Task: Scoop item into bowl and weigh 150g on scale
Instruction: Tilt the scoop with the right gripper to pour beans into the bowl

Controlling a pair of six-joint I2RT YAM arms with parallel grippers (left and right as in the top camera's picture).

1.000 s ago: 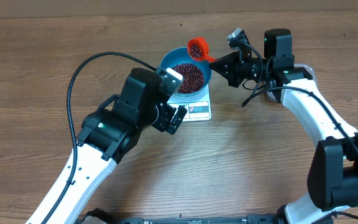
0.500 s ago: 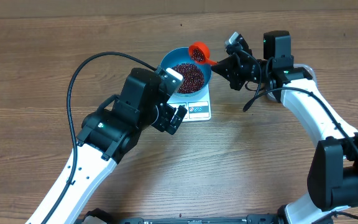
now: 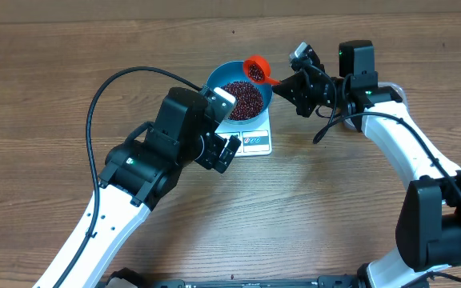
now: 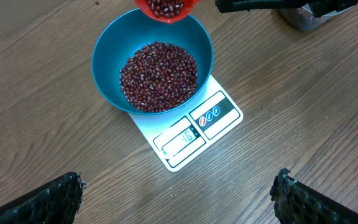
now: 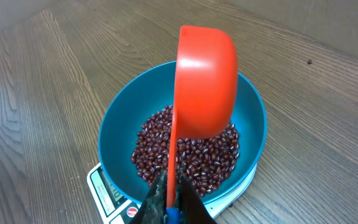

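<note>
Right fingers [image 5: 155, 205] clamp your red scoop [image 5: 205, 81] by its thin handle, left fingers [image 4: 48, 200] wide, empty — loose beans [image 4: 159, 76] roll easily, so tip gently over the bowl [image 4: 107, 56].

scoop: red scoop [image 3: 255, 69] was brought down and in over the last second, from over the far rim of the blue bowl [image 3: 214, 81] to slightly further in | right gripper [image 3: 282, 79]: shifted slightly toward the bowl with the handle | scoop tilt: possibly altered, too small overhead to confirm | last half-second: no further shift detected
</note>
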